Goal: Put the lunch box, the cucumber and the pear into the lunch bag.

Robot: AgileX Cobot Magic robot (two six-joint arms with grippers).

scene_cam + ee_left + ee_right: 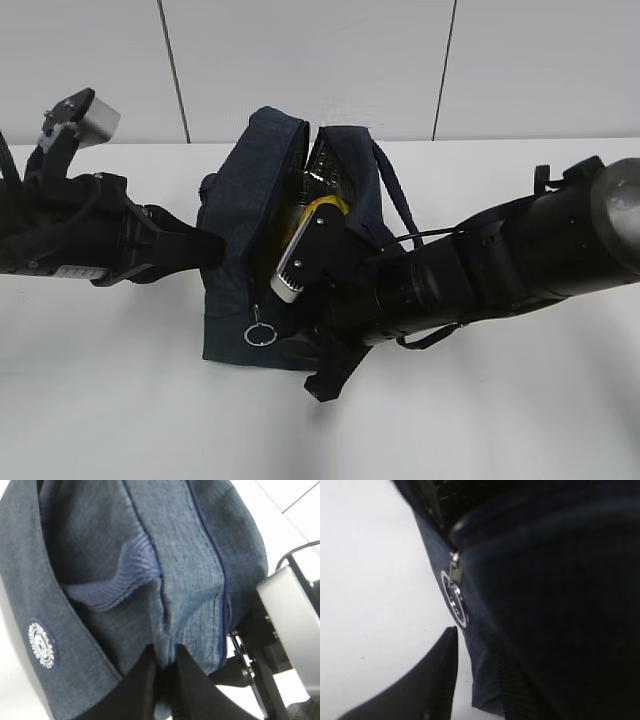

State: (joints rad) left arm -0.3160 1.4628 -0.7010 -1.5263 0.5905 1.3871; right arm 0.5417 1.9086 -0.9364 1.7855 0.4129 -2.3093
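The dark navy lunch bag (240,200) stands open at mid-table, its silvery lining (322,165) showing in the gap. A yellow shape inside, the pear (326,207), peeks out above my right wrist. The lunch box and the cucumber are not clearly visible. My left gripper (215,246) is shut on a fold of the bag's left side fabric (195,580), its jaws pinched on it (166,662). My right gripper (310,355) is at the bag's front right corner; one finger (442,670) stands apart from the fabric (490,680), the other is hidden. The silver ring pull (260,335) hangs close by (455,600).
The bag's strap handle (395,195) hangs down behind my right arm. The white table (120,400) spreads around the bag, with a panelled wall (330,60) behind. My right wrist camera block (292,630) sits close against the bag's right side.
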